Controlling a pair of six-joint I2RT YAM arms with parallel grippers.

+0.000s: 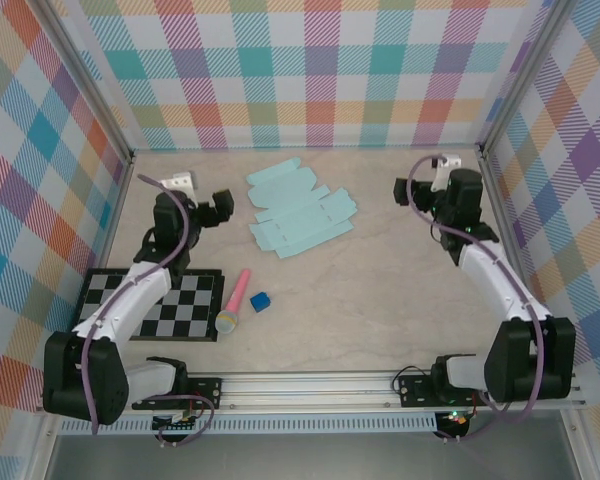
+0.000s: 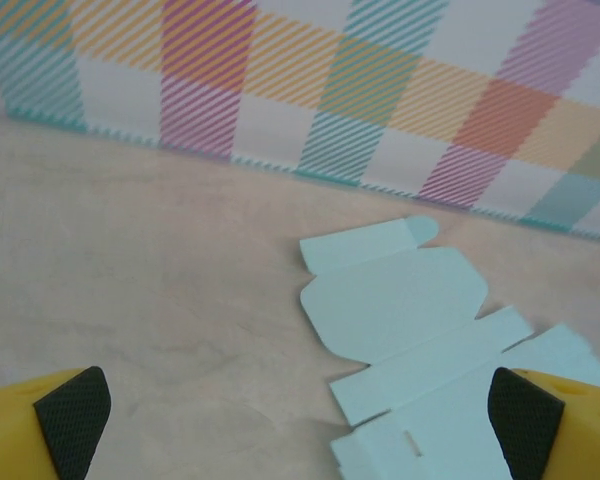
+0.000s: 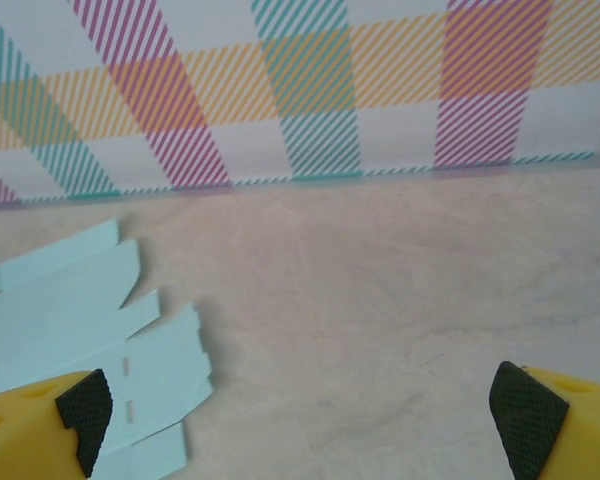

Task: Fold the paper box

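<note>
The paper box (image 1: 298, 212) lies flat as a pale mint-blue die-cut sheet with flaps, in the middle of the table toward the back. My left gripper (image 1: 220, 207) hangs to its left, apart from it, jaws open and holding nothing. In the left wrist view the sheet (image 2: 410, 300) spreads across the lower right between the yellow fingers (image 2: 70, 415). My right gripper (image 1: 405, 190) stands open to the right of the sheet, clear of it. The right wrist view has the sheet (image 3: 70, 320) at the lower left, beside the left fingertip (image 3: 85, 405).
A black-and-white checkerboard (image 1: 160, 306) lies at the front left. A pink microphone-shaped toy (image 1: 234, 302) and a tiny dark blue cube (image 1: 261, 300) sit beside it. Plaid walls (image 1: 310, 70) enclose the table.
</note>
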